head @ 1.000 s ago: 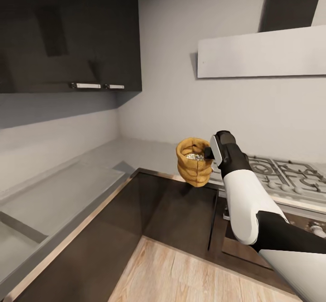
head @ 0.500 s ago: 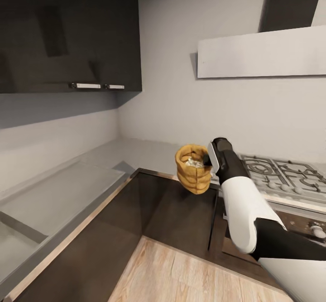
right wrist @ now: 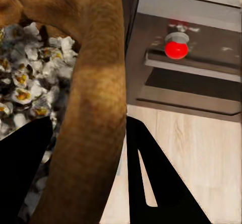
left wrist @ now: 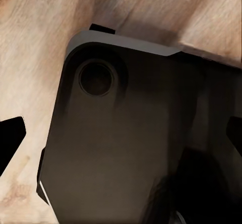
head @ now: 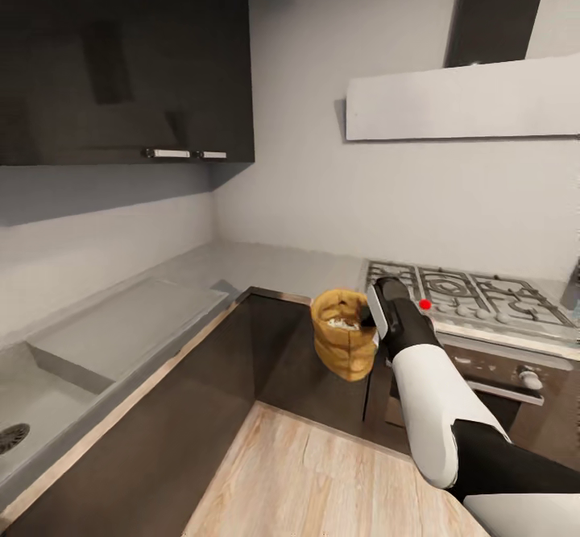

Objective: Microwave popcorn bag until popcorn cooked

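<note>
The tan-brown popcorn bag (head: 342,352) hangs upright in the air in front of the dark cabinet fronts, at the inner corner of the grey countertop (head: 121,328). My right gripper (head: 369,316) is shut on the side of its rolled rim facing the hob. In the right wrist view the rim (right wrist: 96,83) runs between the two black fingers (right wrist: 156,183), and white popped popcorn (right wrist: 30,83) lies inside the bag. The left gripper (left wrist: 121,138) stands open over my dark base and the wood floor, nothing between its tips. The microwave is out of view.
A grey gas hob (head: 459,291) sits at the right over a dark oven (head: 499,376) with a red mark (head: 424,304) at its front edge. A sink drain (head: 10,438) shows at far left. Dark wall cabinets (head: 121,62) and a hood (head: 459,98) hang above. Wood floor (head: 322,481) lies below.
The head view has shifted, bringing more of the hob and the sink drain into sight. The held bag still hangs before the cabinet fronts and the counter's edge.
</note>
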{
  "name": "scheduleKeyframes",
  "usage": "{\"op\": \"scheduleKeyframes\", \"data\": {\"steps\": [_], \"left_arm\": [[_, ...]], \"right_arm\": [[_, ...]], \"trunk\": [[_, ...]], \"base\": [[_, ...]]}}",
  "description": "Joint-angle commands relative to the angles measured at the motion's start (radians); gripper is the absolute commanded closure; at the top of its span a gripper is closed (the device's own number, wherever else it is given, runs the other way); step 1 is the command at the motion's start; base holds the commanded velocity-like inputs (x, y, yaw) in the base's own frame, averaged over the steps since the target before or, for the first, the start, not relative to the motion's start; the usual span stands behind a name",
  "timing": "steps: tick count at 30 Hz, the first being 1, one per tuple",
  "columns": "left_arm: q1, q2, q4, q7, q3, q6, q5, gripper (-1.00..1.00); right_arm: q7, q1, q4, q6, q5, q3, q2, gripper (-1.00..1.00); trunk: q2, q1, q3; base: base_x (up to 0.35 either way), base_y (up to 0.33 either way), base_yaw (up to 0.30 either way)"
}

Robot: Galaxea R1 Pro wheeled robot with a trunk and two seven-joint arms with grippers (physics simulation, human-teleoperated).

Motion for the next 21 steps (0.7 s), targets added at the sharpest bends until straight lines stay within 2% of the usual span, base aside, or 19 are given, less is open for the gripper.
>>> {"op": "scheduleKeyframes", "data": {"steps": [1, 21], "left_arm": [[0.0, 0.0, -0.001, 0.0, 0.001, -0.002, 0.004, -1.0], [0.0, 0.0, -0.001, 0.0, 0.001, -0.001, 0.004, -1.0]], "right_arm": [[0.005, -0.001, 0.001, 0.004, 0.009, -0.004, 0.002, 1.0], [0.008, -0.001, 0.007, 0.004, 0.004, -0.006, 0.002, 1.0]], "trunk": [[-0.001, -0.001, -0.001], [-0.001, -0.001, -0.001]], "base": [[-0.346, 0.0, 0.0], [-0.346, 0.0, 0.0]]}}
